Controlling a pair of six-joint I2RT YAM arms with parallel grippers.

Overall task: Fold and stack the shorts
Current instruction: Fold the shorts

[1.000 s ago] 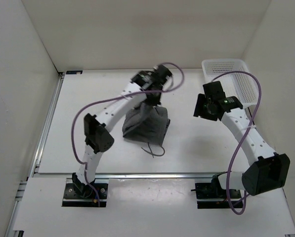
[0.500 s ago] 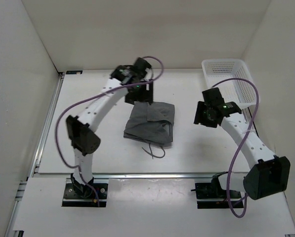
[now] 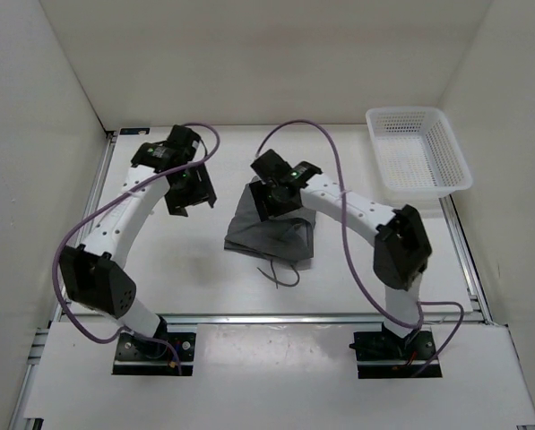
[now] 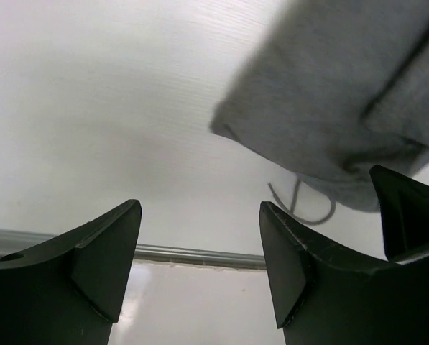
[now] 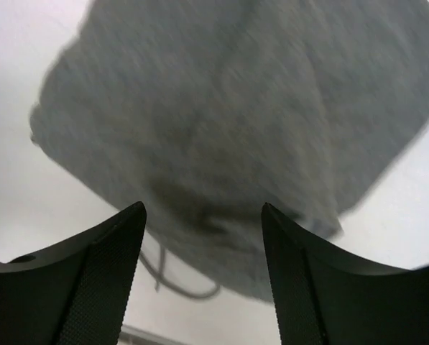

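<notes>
Table first, since it fills most of the overhead shot: white top, walls around it, both arms reaching out over it from the near edge. White plastic basket sits in the far right corner with nothing in it that I can see, well apart from everything else.

The shorts are lying roughly mid-table as a compact, squarish grey bundle. To me that reads as folded over at least once, though the near edge looks a bit lumpy and uneven, so I wouldn't call it a neat fold yet. So I'd say the folding is mostly done, maybe with some tidying left. The stacking part hasn't happened: the bundle is flat on the table and not on or in anything. My guess is the basket is where it ends up, but nothing in the shots confirms that.

The right gripper hangs over the far edge of the bundle. Its wrist cam shows the jaws spread wide with just fabric below them, nothing pinched. I can't tell if the tips are touching the cloth.

The left gripper is off to the left of the shorts, over bare table. It's also wide open and empty, and its own cam shows the shorts off to one side.

The smallest bit is the drawstring, which pokes out of the near edge in a loose loop on the table.
</notes>
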